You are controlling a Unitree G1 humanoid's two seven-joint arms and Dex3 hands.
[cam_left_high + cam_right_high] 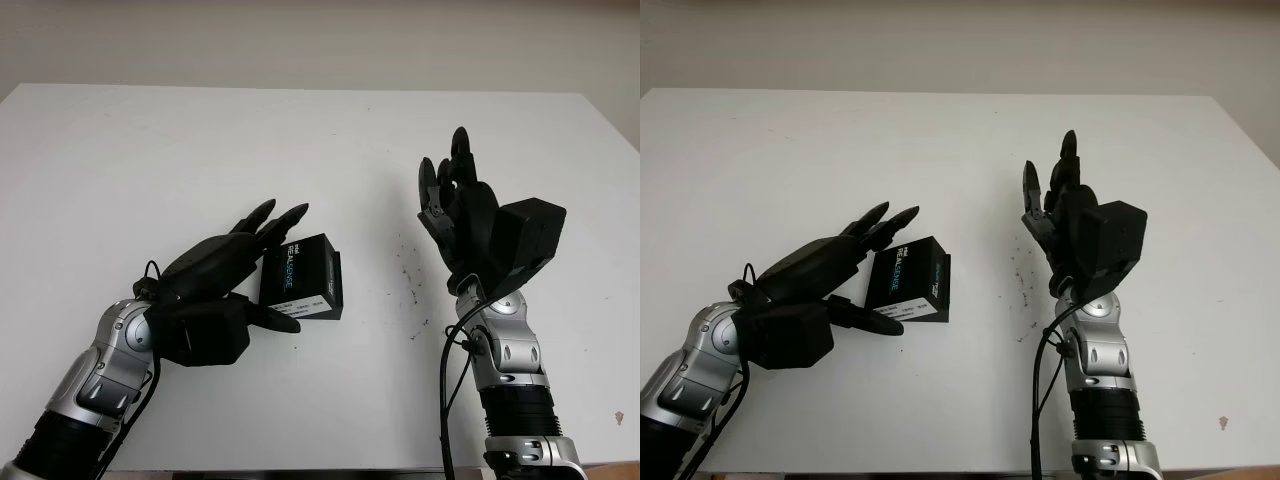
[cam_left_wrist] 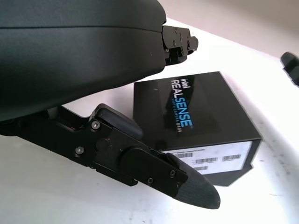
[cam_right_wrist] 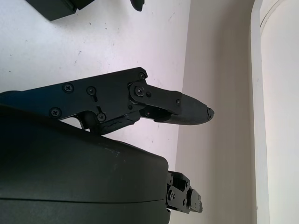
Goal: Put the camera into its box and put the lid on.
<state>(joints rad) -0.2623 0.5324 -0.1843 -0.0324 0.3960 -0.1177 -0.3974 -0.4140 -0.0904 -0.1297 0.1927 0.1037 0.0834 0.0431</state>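
Black and glossy, the small cardboard camera box [image 1: 303,277] with white "REALSENSE" lettering on its lid sits closed on the white matte surface [image 1: 200,150], a little left of the middle and towards the near edge. A white barcode label runs along its near side wall (the wrist view of the left arm shows it plainly). The lid is on, and the box stands level, slightly turned so one corner faces the robot.

At the box's left side is the left hand [image 1: 225,275], black with a silver forearm behind it. Its two upper fingers [image 1: 278,218] reach over the box's far left corner, while the thumb [image 2: 177,179] stretches along the near side just in front of the label. The fingers bracket the box without clamping it; a strip of white surface shows between thumb and box, so the hand is open and holds nothing. Whether the upper fingers touch the lid cannot be told.

Well apart, to the right of the box, the right hand [image 1: 462,215] is raised above the surface with fingers pointing up and away, open and holding nothing. Small dark specks [image 1: 408,275] mark the surface between box and right hand.
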